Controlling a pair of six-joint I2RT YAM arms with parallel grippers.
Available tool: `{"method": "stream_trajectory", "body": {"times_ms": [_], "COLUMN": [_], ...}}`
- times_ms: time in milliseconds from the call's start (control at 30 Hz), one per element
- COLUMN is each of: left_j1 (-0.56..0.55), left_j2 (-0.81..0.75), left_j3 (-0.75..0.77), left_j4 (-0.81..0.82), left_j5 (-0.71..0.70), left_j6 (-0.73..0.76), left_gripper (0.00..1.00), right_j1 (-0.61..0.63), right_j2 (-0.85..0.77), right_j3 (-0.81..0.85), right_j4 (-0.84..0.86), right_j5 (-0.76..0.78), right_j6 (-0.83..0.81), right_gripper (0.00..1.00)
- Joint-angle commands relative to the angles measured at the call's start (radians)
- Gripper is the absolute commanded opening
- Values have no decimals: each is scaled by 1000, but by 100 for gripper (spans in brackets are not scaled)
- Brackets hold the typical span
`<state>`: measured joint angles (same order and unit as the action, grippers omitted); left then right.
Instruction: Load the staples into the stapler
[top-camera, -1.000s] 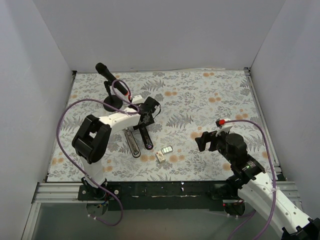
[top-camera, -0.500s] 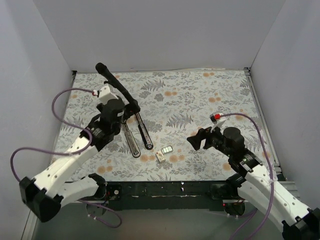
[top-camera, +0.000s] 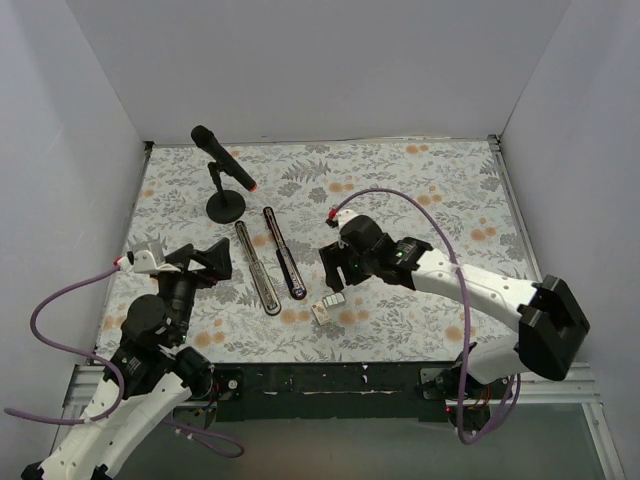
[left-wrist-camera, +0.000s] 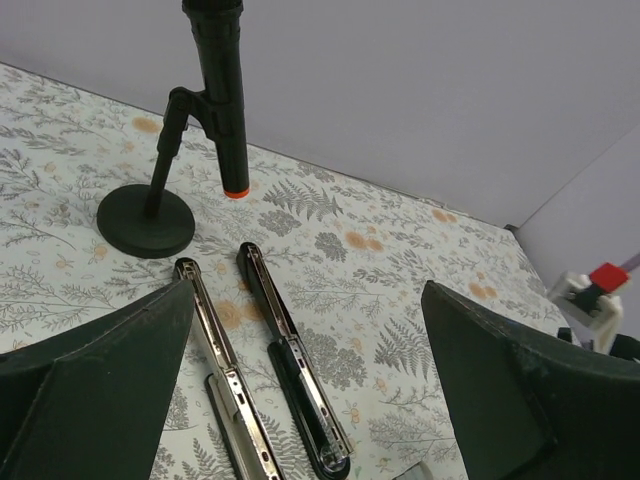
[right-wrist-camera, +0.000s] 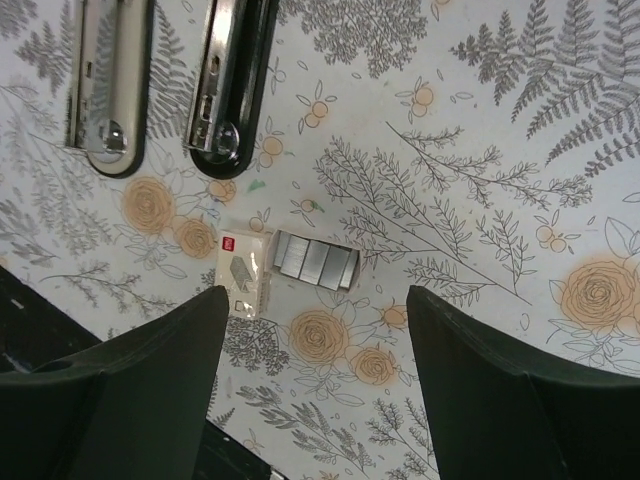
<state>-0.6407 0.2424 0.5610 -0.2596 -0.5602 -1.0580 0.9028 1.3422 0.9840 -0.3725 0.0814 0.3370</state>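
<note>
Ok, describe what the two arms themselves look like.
Left arm and right arm match: white links, black joints, dark wedge-shaped pincer fingers. A purple cable loops along each, ending at a small red tag near the wrist.

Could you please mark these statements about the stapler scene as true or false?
1. The two long parts of the stapler lie side by side on the table. True.
2. The right gripper is shut on the staple block. False: it is open and empty, with the block lying on the table below it.
3. The staple block lies beside its small box, not inside it. True.
4. The microphone lies flat on the table. False: it sits tilted on its round stand.
5. The left gripper holds the stapler. False: it is open, empty and apart from the stapler.
</note>
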Motion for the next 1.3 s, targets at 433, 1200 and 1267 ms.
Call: {"method": "stream_trajectory", "body": {"times_ms": [433, 1200, 1267], "left_j1": [3, 35, 38], "left_j2": [-38, 15, 18], "left_j3": [-39, -46, -46], "left_j4": [-18, -4, -4], "left_j5": [-47, -26, -21], "left_j6": [101, 118, 116], "left_gripper": [98, 98, 98], "right_j1": [67, 67, 67], "right_j2": [297, 371, 374], "right_j3": [117, 104, 102], "right_j4": [-71, -42, -46], "right_j5": [83, 83, 83], "right_j6": [92, 88, 88], "right_gripper": [41, 22, 22]}}
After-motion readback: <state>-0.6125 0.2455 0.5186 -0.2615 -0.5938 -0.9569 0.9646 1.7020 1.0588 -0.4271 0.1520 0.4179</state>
